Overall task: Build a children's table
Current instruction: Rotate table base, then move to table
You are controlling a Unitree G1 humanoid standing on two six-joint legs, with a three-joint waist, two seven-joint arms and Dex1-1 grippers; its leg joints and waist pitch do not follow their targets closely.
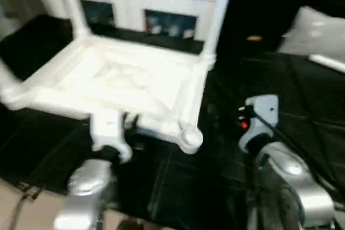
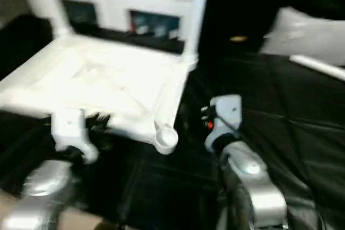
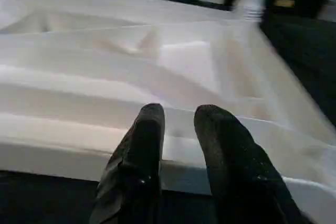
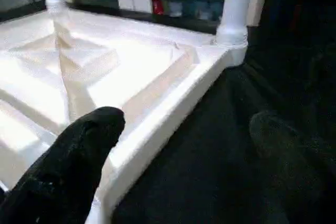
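You see far-right leg [image 1: 218, 12] cut off at frame top, far-left leg [image 1: 73, 4] likewise. Table top [image 1: 124, 79] left corner runs past picture edge. Cabinet [image 1: 161, 9] behind table top: contents behind glass too blurred to tell. Loose leg [image 1: 326, 62] right of table top cut by edge.

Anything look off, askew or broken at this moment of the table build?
Nothing looks damaged or spilled. The table top lies underside up on the black cloth, two legs standing upright in its far corners. The near right corner socket is still open, and a loose white tube lies on the cloth to the right.
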